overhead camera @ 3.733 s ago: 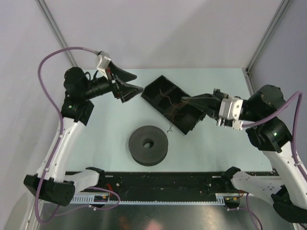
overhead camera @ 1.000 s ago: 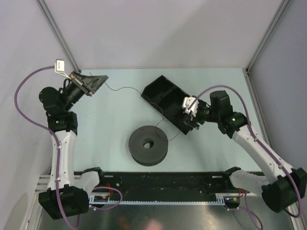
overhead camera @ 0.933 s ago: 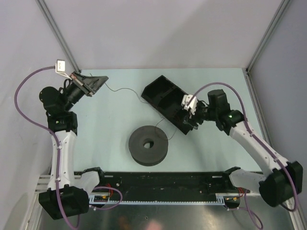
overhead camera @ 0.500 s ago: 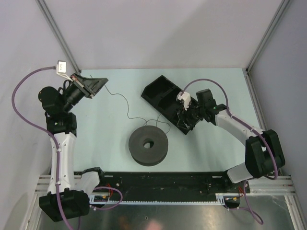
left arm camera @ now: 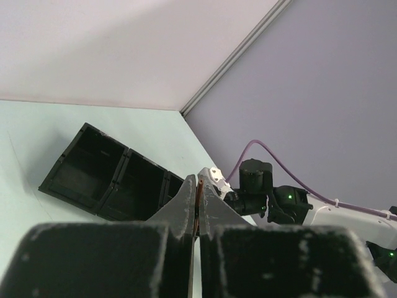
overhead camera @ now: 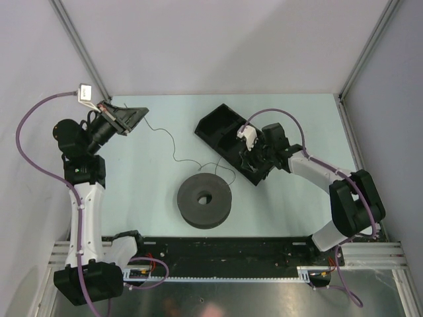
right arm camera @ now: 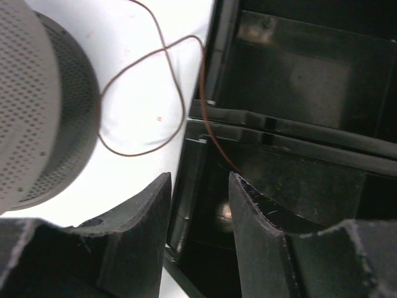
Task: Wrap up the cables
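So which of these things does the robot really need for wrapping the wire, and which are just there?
Needed:
- thin wire
- left gripper, pinching one end
- right gripper, open over the black box that the wire runs into
- grey spool, probably for winding onto

Just there:
- purple hoses on the arms
- black rail along the near edge

Thin dark cable [overhead camera: 175,153] lies slack and looping.

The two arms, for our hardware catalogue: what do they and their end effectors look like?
Left arm and right arm: white links, black joints. A thick purple hose loops along each. Left end effector and right end effector: black, two wedge-shaped fingers each.
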`<state>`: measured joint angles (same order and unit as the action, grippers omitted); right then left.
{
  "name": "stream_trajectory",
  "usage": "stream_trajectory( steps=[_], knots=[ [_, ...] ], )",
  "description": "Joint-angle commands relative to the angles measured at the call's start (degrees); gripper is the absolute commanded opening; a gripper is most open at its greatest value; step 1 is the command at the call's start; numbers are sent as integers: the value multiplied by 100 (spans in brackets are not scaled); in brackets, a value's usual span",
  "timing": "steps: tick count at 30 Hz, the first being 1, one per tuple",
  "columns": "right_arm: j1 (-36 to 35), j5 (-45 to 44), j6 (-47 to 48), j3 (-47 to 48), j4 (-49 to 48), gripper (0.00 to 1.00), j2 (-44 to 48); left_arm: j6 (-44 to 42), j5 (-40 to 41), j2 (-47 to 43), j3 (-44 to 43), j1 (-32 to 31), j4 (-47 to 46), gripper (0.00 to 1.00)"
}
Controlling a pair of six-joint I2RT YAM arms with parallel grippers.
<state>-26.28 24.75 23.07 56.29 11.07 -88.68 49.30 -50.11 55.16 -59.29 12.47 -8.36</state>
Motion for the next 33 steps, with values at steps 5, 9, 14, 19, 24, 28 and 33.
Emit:
stream_trajectory(
  steps=[5,9,14,19,24,28,33],
  knots=[
    [221,-468,412,172,-348,44,-190,-172,-16,-58,-232,52,-67,0],
    [300,-398,595,166,-417,44,-365,-191,-13,-54,-212,51,-56,0],
    [295,-276,688,167,-502,46,-561,-195,4,-21,-207,58,-69,0],
    [276,-265,683,171,-701,48,-759,-185,9,12,-191,50,-63,0],
    [255,-280,728,169,-916,50,-972,-196,41,-1,-145,58,-69,0],
    [237,-349,855,171,-1030,48,-1066,-204,44,-26,-90,54,-69,0],
    [242,-412,928,171,-1207,46,-1128,-191,68,-7,-42,52,-62,0]
  ],
)
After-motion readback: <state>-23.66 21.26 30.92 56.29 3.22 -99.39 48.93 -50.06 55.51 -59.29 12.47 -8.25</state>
